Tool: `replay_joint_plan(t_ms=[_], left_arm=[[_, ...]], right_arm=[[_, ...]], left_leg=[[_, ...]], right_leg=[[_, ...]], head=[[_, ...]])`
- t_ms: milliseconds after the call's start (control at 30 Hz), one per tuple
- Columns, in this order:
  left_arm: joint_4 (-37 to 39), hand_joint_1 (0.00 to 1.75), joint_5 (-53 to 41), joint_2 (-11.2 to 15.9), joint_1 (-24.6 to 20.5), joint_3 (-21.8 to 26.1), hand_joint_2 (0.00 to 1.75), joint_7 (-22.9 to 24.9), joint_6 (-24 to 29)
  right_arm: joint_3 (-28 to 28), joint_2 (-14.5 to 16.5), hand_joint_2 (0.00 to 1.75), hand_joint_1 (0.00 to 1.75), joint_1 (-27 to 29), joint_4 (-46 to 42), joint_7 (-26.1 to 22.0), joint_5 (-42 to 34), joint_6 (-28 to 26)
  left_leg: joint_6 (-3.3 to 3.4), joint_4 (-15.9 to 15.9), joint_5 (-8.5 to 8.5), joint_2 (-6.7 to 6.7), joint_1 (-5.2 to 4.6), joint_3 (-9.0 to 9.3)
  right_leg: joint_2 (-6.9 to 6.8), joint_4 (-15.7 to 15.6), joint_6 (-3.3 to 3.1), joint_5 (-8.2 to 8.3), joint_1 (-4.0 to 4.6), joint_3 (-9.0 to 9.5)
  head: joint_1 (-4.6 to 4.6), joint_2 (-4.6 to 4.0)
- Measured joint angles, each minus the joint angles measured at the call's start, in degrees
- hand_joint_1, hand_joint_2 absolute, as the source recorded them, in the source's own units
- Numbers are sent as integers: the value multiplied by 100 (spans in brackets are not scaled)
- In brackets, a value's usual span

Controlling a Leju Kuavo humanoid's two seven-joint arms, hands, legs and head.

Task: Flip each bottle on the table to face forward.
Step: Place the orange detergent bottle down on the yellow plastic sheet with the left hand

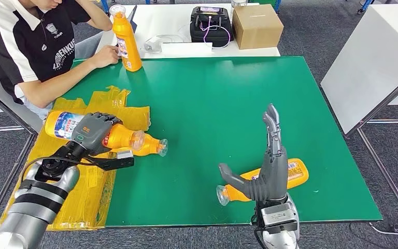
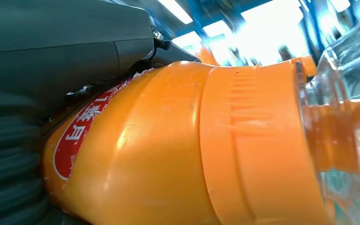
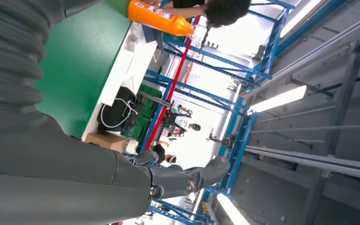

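Your left robot hand (image 1: 94, 132) grips an orange bottle (image 1: 77, 127) around its middle at the left side of the green worktop (image 1: 223, 98); the bottle lies on its side over the crumpled yellow sheet (image 1: 90, 176), its clear cap pointing right, and your left wrist view shows its orange shoulder and red label pressed close against the grey cover of that hand. Just beside its cap, a second orange bottle (image 1: 150, 146) lies on the worktop, partly hidden behind the first, its clear cap also toward the right.

Your right robot hand (image 1: 269, 166) stands open near the front edge, fingers stretched straight up and away from you, thumb spread out to the left; it holds nothing. Behind it a third orange bottle (image 1: 295, 174) lies on its side, cap toward the left, body toward the right; the hand covers its middle in the head view, and you cannot tell whether the palm touches it.

At the far left corner of the worktop a fourth orange bottle (image 1: 126, 40) stands upright, with a person's hand (image 1: 105, 54) resting against it; the person sits at the left edge in a black and white shirt. Beyond the green surface, a white table (image 1: 176, 31) carries a black case (image 1: 211, 23) and a cardboard box (image 1: 256, 25).
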Motion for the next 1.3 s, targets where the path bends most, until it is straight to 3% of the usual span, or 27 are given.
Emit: replay_joint_plan(t_ms=[233, 567, 1033, 1167, 1300], left_arm=[[544, 175, 883, 878, -478, -808, 175, -395, -896], [927, 175, 1699, 1403, -748, -1444, 175, -641, -1225], [1202, 175, 2090, 1436, -742, -1904, 175, -920, -1316], [1390, 175, 2062, 1243, -742, -2074, 175, -788, -1043], [1663, 175, 1908, 862, -730, -2191, 175, -547, -452]], right_arm=[[-71, -48, 175, 0, -68, 9, -35, -68, 103], [-71, -67, 175, 0, -318, 210, 59, -117, 226], [-64, -58, 175, 0, -571, 487, 139, -141, 323], [-25, -30, 175, 0, -672, 567, 195, -97, 319], [-2, -8, 175, 0, -737, 635, 243, -80, 302]], left_leg=[[0, 0, 0, -6, 0, -1], [0, 0, 0, -9, -1, -1], [-1, 0, 1, -14, -1, -1], [-1, 0, 1, -15, -2, -1], [0, 1, 1, -18, -5, -1]], right_leg=[[-1, 1, 0, -1, 0, 1], [-2, 0, 0, 0, 0, 4], [-3, 0, 0, -1, -1, 4], [-4, 0, 0, 0, -2, 5], [-5, 0, 1, 0, -4, 7]], head=[[1, 0], [0, 0], [1, 0], [1, 0], [1, 0]])
